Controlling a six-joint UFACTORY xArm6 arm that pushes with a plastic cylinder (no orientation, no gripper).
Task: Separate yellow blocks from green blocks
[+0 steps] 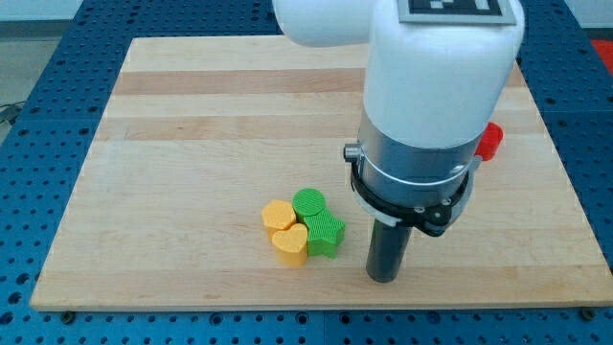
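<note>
Blocks numbered two yellow [278, 215] [290, 243], two green [309, 203] [326, 234], touching; red block [490, 142] half hidden; my tip [384, 276] stood just right; no claw.

A pale wooden board [192, 115] with lengthwise grain stripes lies on a blue perforated table [38, 192]. Toward the view's bottom, a little left of centre, four small blocks sit bunched together and touching: a yellow hexagonal block [278, 215] at the cluster's left, a yellow heart-shaped block [290, 243] just below it, a green round block [309, 203] at the top, and a green star-like block [326, 234] at the right. Well apart, near the board's right edge, a red block [490, 142] peeks out, its shape largely hidden
</note>
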